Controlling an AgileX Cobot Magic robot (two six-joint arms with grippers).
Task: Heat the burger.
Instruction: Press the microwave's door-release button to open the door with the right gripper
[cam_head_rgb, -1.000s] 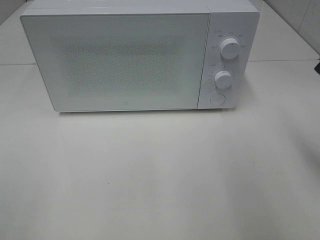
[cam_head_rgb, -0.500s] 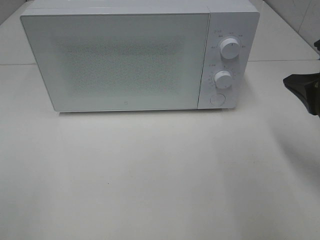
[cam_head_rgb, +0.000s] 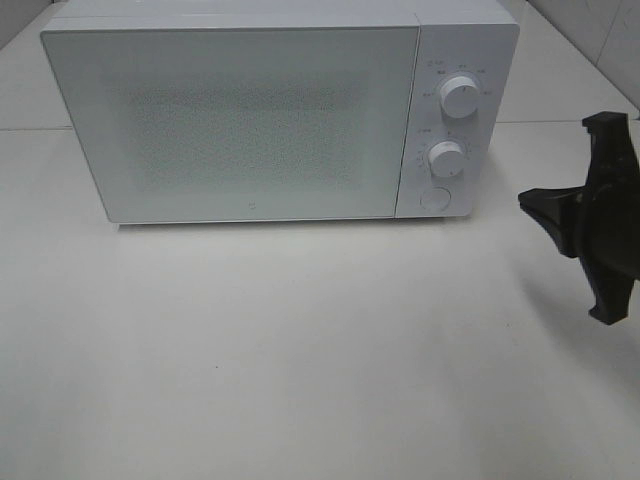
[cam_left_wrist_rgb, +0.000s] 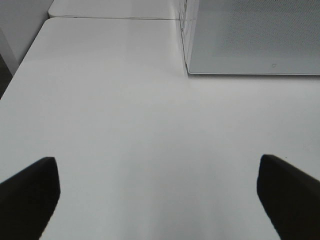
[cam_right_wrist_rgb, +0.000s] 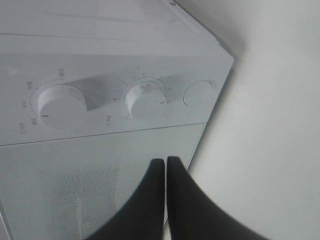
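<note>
The microwave (cam_head_rgb: 465, 40) is white; its door (cam_head_rgb: 240, 120) is pale grey with a fine dotted mesh pattern. The knobs (cam_right_wrist_rgb: 60, 106) are white, each with a grey mark, ringed by grey ticks. The table (cam_head_rgb: 300, 350) is white. The left gripper (cam_left_wrist_rgb: 157, 170) and right gripper (cam_right_wrist_rgb: 163, 165) are black.

The black right gripper (cam_head_rgb: 532, 201), fingers pressed together, has slid into sight from the right of the white box-shaped microwave oven (cam_head_rgb: 240, 120). It now seems to hover near that oven's front corner, though partly cropped.
</note>
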